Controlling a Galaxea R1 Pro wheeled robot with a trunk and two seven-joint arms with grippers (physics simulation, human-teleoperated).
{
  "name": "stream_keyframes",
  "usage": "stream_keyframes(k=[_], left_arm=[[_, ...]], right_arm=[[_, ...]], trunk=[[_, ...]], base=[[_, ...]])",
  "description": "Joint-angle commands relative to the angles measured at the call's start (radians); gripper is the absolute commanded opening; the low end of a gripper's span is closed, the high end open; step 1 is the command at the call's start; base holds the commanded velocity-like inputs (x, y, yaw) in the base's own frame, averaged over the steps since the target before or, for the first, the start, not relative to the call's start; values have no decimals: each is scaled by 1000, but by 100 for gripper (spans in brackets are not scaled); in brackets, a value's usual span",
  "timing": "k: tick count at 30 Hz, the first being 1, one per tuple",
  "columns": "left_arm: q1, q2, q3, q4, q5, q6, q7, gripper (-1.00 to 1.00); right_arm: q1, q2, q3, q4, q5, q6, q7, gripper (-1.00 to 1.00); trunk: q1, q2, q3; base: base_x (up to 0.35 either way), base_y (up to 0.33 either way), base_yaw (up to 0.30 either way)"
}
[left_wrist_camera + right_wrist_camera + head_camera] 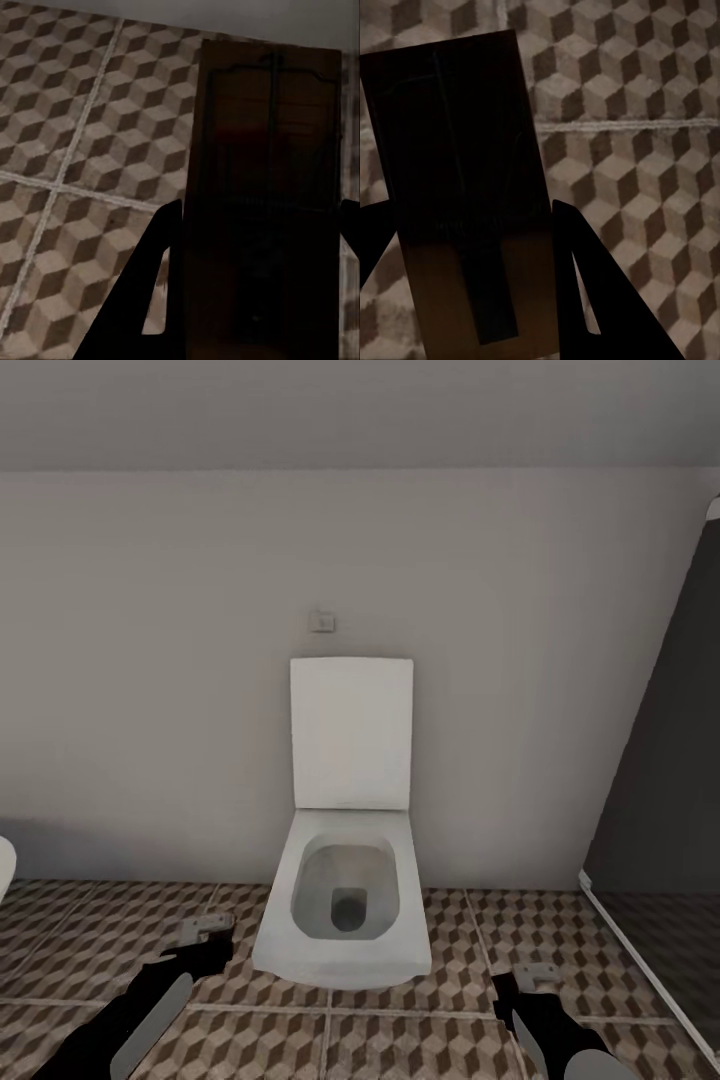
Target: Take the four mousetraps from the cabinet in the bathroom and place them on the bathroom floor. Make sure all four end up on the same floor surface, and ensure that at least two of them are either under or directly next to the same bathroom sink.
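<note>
My left gripper point(203, 943) is shut on a mousetrap point(206, 927), low over the cube-patterned bathroom floor point(90, 945) left of the toilet. In the left wrist view this brown board point(266, 187) with thin wire parts sits between the dark fingers point(154, 247). A second mousetrap point(537, 972) is held in my shut right gripper point(522, 985) to the right of the toilet. The right wrist view shows that board point(465, 172) clamped between the fingers point(574, 255) above the tiles. The cabinet and the sink are out of view.
A white toilet point(345, 905) with its lid raised stands against the grey wall straight ahead, between my two arms. A dark tall panel point(660, 780) with a white base strip stands at the right. A white rounded edge point(5, 865) pokes in at the far left.
</note>
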Motion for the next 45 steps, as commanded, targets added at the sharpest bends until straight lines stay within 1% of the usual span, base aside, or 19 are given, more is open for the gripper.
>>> stream_keyframes(k=[1,3,4,5,6,8,9,12,14,18,21,28,33,45], left_arm=[[-1,-9,-6,-2,1,2,12,-100],[-1,-16,-6,-2,-15,3,12,-100],[-1,-20,-7,-1,-38,3,12,-100],[-1,-22,-7,-1,-52,2,12,-100],[-1,-25,-4,0,-81,2,12,-100],[-1,-27,-1,0,-110,2,12,-100],[-1,-29,2,0,-134,3,12,-100],[-1,-31,5,1,-160,4,12,-100],[-1,-31,8,4,-168,5,9,-100],[-1,-31,9,25,-174,3,8,-100],[-1,-31,6,62,-177,1,10,-100],[-1,-31,4,128,-178,-9,7,-100],[-1,-29,5,158,-178,-13,2,-100],[-1,-24,7,170,-178,-18,-2,-100]], right_arm=[[-1,1,-4,-1,3,3,0,-100],[-1,1,-4,-1,3,3,0,-100],[-1,1,-4,-1,3,2,0,-100],[-1,1,-4,-1,3,2,0,-100],[-1,1,-4,-1,3,2,0,-100],[-1,1,-4,-1,3,2,0,-100],[-1,1,-4,-1,3,2,0,-100],[-1,1,-4,-1,3,-2,0,-100],[-1,0,-4,-1,3,-7,0,-100],[-1,0,-4,-1,3,-11,0,-100],[-1,0,-4,-1,3,-13,0,-100],[-1,1,-4,-1,3,-13,0,-100],[-1,0,-4,-1,3,-13,0,-100],[-1,0,-4,-2,3,-26,0,-100]], trunk=[[0,-1,-5],[1,-1,-13],[2,-2,-17],[2,-2,-21],[2,-2,-24],[3,-2,-32],[4,-3,-36],[5,-3,-48],[6,-4,-55],[8,-5,-71],[9,-5,-82],[12,-7,-109],[15,-8,-129],[20,-11,-175]], base=[[0,0,0],[0,0,0],[0,0,0],[0,0,0],[0,0,0],[0,0,0],[0,0,0],[0,0,0],[0,0,0],[0,0,0],[0,0,0],[0,0,0],[0,0,0],[0,0,0]])
